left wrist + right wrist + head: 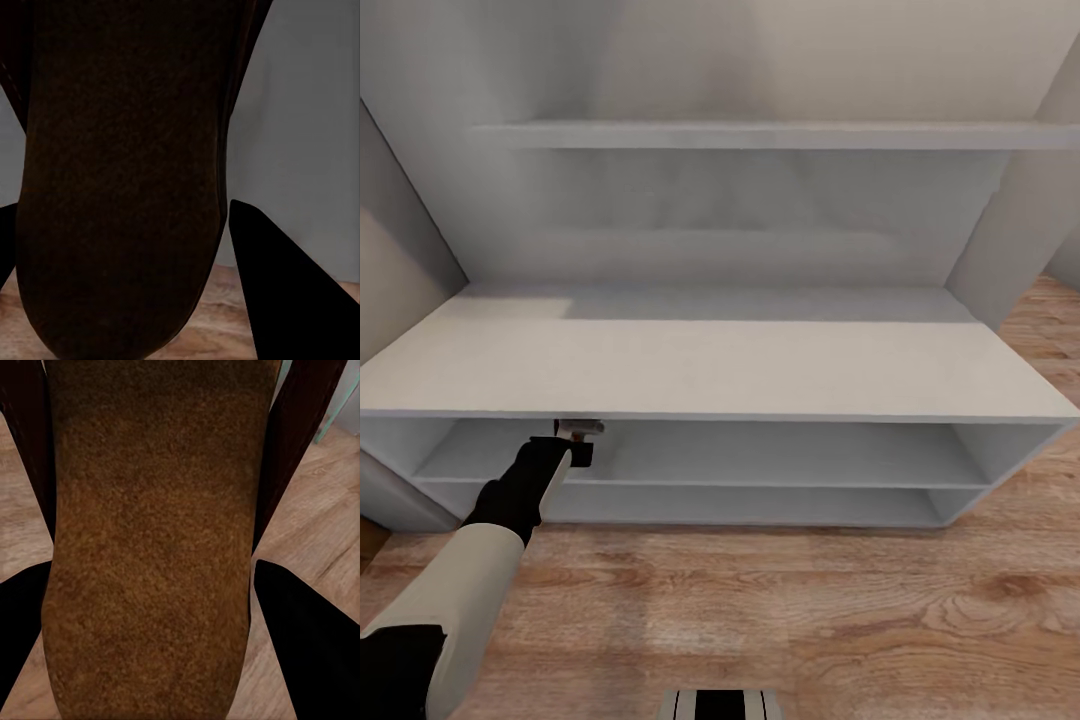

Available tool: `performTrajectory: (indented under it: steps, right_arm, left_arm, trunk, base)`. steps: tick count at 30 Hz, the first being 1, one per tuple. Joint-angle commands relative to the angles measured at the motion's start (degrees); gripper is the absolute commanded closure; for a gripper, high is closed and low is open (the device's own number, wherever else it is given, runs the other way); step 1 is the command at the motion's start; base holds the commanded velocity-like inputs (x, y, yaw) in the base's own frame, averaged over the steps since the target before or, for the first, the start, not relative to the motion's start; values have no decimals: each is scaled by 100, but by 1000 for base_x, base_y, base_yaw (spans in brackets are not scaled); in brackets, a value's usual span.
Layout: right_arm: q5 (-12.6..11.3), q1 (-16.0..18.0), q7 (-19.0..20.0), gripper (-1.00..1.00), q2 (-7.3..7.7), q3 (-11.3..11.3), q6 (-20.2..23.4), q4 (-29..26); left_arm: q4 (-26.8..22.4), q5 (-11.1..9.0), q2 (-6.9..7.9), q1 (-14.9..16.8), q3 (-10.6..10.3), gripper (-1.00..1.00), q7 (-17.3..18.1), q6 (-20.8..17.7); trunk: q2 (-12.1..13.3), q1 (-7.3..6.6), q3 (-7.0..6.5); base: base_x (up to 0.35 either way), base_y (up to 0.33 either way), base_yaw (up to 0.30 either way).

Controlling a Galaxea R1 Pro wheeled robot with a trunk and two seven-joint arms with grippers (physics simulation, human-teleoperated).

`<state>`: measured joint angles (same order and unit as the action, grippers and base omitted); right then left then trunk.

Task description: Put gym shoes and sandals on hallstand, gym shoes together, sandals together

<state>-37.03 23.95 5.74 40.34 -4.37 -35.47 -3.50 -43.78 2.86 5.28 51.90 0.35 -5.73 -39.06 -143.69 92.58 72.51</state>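
The light-grey hallstand (710,370) stands right in front of me on the corridor floor (780,600). My left arm reaches in just under its bench top, and the left gripper (578,434) sits at the mouth of the upper low shelf, partly hidden by the top's edge. In the left wrist view, the left gripper (120,214) is shut on a dark-brown sandal (120,165), against the grey rack wall. The right gripper (154,585) is shut on the other sandal (150,532), tan footbed facing the camera, above the wooden floor. The gym shoes are out of view.
One wall shelf runs above the bench top. Both low shelves (760,465) look bare to the right of my left arm. Grey walls close in on both sides. The robot's base (720,703) shows at the lower edge.
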Motion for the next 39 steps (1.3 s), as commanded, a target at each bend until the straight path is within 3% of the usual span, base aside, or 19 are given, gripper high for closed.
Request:
performTrajectory:
  steps: [1,23,24,39]
  right_arm:
    - [-23,4,59,100,0,-47,-12,7]
    - [-23,4,59,100,0,-47,-12,7]
    - [-23,4,59,100,0,-47,-12,7]
    - [-23,4,59,100,-3,-47,-12,7]
  left_arm:
    - [-8,40,-1,1,6,100,18,-31]
    - [-5,44,-1,-1,19,100,29,-31]
    - [0,51,-1,-3,10,-100,33,-32]
    - [-7,70,10,4,7,-100,11,-31]
  trunk:
    - [-2,-1,4]
    - [-2,-1,4]
    - [-2,-1,4]
    - [-2,-1,4]
  base:
    - [16,0,0]
    - [37,0,0]
    - [0,0,0]
    - [-53,0,0]
